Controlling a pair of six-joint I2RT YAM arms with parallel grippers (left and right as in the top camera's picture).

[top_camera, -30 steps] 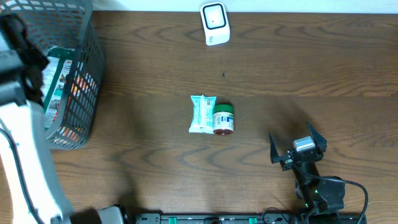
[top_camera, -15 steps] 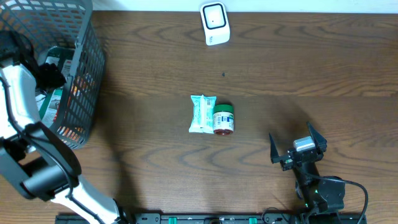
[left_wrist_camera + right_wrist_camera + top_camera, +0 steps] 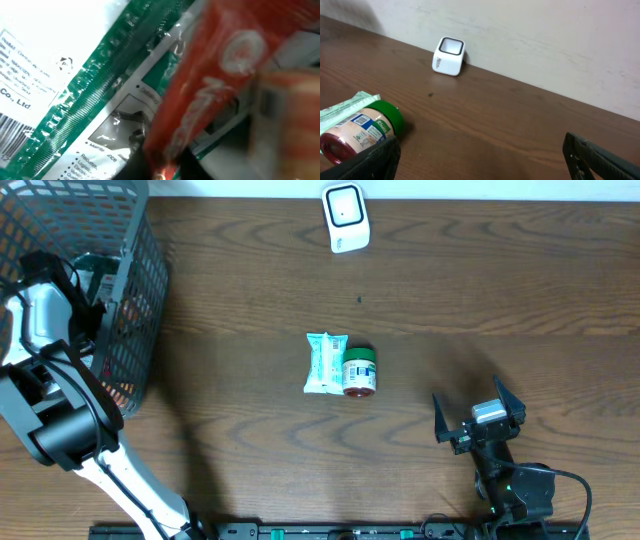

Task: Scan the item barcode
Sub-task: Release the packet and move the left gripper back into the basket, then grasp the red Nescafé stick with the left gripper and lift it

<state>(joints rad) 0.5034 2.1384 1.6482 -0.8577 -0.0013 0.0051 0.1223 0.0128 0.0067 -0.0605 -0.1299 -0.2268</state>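
Moved: left arm (image 3: 40,315) lowered into grey wire basket (image 3: 140,280) at desk's left edge, for pickup.
Left claw: nearly shut, closing.
Right claw (image 3: 478,423): held open, idle.

1. The table (image 3: 500,300) is showing dark brown wood grain.
2. The basket (image 3: 135,330) is showing grey wire mesh.
3. The scanner (image 3: 345,218) is showing white with a dark-framed pale window.
4. The pouch (image 3: 325,363) is showing pale green and white.
5. The jar (image 3: 359,372) is showing a green lid, a white-and-blue label and red contents.
6. The packet (image 3: 100,100) is showing green bands and black print on white.
7. The wrapper (image 3: 210,75) is showing red with white markings.
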